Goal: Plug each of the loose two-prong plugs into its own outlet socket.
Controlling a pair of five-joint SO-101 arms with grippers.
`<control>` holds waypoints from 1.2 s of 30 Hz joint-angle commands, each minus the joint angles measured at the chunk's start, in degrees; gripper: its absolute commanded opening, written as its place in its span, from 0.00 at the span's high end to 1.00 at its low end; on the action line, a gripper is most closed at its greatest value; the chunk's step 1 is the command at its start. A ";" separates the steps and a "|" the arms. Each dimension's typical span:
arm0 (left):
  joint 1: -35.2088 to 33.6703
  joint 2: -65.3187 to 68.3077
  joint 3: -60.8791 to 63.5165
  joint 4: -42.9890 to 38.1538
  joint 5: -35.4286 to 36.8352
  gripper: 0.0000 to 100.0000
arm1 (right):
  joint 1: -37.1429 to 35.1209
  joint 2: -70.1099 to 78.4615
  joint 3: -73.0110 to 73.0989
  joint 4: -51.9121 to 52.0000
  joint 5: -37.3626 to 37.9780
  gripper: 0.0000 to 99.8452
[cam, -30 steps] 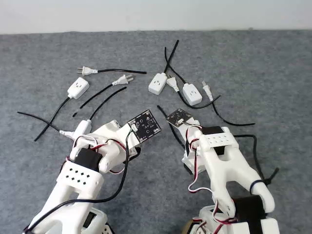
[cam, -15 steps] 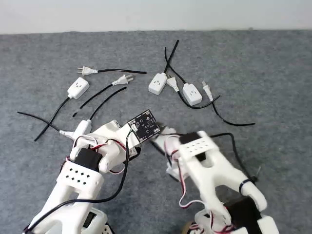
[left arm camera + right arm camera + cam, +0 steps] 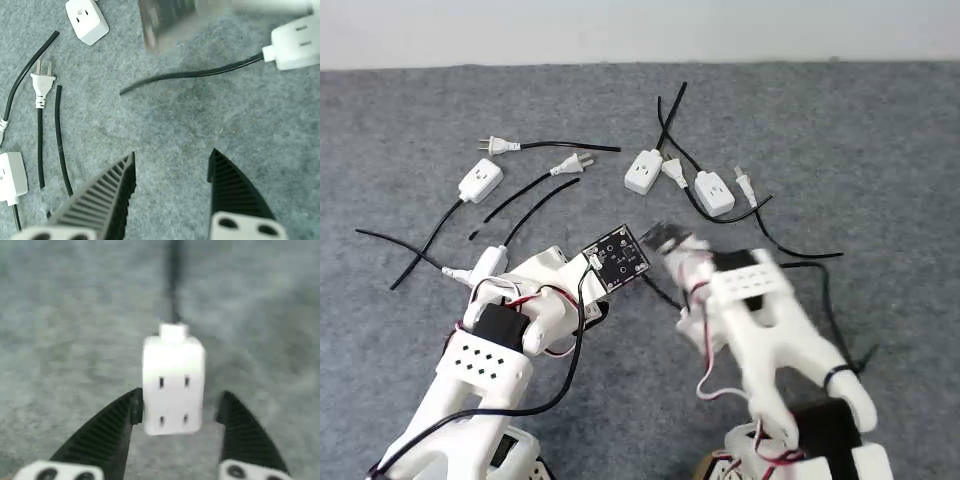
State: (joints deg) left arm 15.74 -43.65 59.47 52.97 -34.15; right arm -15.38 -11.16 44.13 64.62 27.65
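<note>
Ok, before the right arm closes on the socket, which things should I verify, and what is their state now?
1. Right end effector open: ok.
2. Outlet socket between its jaws: ok.
3. Socket slots empty: ok.
4. Jaws touching the socket sides: not yet.
5. Left end effector open, holding nothing: ok.
6. Two-prong plug lying loose on the carpet: ok.

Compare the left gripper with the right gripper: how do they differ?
The left gripper has only grey mat between its jaws; the right gripper has a white socket there. Ahead of the left gripper a black cord lies crosswise; ahead of the right gripper the socket's cord runs straight away. Both are open.
</note>
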 commanded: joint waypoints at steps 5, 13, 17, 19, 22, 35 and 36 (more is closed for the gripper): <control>0.00 -1.23 -0.57 -1.85 -0.97 0.78 | 7.43 -0.40 -8.88 4.97 4.57 0.72; -0.09 -0.88 -0.48 -2.64 -1.05 0.78 | 9.19 -0.57 -15.56 7.16 4.84 0.72; 0.09 -1.05 0.13 -2.64 -1.05 0.78 | 12.00 0.04 -18.11 2.77 5.27 0.72; 0.09 -1.14 0.13 -2.64 -1.05 0.78 | 13.23 0.13 -18.55 -0.57 5.27 0.72; 0.00 -1.14 0.13 -2.64 -1.05 0.78 | 13.58 1.89 -19.87 -2.95 6.15 0.72; 0.18 -0.88 0.92 -3.96 -1.14 0.78 | 14.64 29.05 -45.98 -0.22 7.56 0.72; 0.18 -0.88 1.01 -4.48 -1.14 0.78 | 14.64 30.99 -48.09 0.04 7.56 0.72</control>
State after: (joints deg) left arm 15.74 -43.65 61.14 50.51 -34.68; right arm -1.58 17.14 4.40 63.47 34.33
